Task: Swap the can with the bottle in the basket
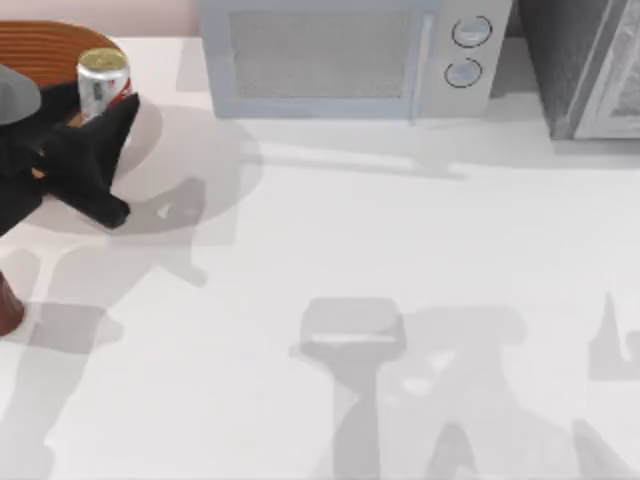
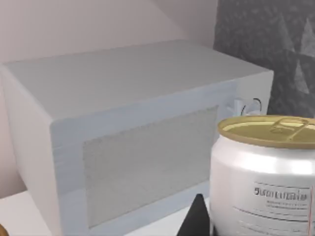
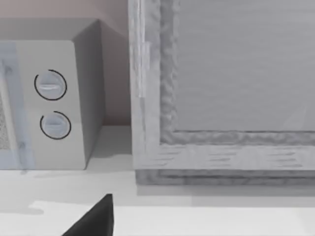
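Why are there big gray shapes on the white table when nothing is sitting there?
Top view: those are soft shadows on the table, cast by the arms above, with a round one beside the basket. Left wrist view: the can shines with a bright band of light.

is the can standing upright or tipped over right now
Upright. The can shows its gold top facing up in the top view, and the left wrist view shows its lid level above straight sides, at the basket.

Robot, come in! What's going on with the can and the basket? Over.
Left gripper at can, by basket rim, far left. Bottle out on table's left edge. Microwave behind, not blocking.
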Motion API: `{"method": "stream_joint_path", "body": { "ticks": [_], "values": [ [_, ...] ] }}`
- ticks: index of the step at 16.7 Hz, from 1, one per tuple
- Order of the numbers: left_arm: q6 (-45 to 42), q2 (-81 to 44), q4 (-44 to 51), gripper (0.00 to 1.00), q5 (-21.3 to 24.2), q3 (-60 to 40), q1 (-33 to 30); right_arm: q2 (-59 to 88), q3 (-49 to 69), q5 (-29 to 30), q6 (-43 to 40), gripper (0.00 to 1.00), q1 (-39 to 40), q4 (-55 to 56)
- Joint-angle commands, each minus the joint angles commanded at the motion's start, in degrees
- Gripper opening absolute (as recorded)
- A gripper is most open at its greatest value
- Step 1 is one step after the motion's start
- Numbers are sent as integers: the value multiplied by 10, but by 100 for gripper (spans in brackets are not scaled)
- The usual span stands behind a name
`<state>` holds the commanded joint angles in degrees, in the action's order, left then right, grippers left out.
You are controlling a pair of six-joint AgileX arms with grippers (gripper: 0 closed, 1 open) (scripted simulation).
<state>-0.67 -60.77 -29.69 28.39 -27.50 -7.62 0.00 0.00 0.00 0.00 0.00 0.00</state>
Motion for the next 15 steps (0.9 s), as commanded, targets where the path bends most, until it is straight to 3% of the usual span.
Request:
{"method": "stream_joint_path", "body": {
  "ticks": [9, 15],
  "values": [
    [-6, -483, -260, 0, 246, -241, -78, 0, 0, 0, 0, 100, 0, 0],
    [-8, -736, -393, 0, 372, -364, -118, 0, 0, 0, 0, 100, 0, 0]
  ]
}}
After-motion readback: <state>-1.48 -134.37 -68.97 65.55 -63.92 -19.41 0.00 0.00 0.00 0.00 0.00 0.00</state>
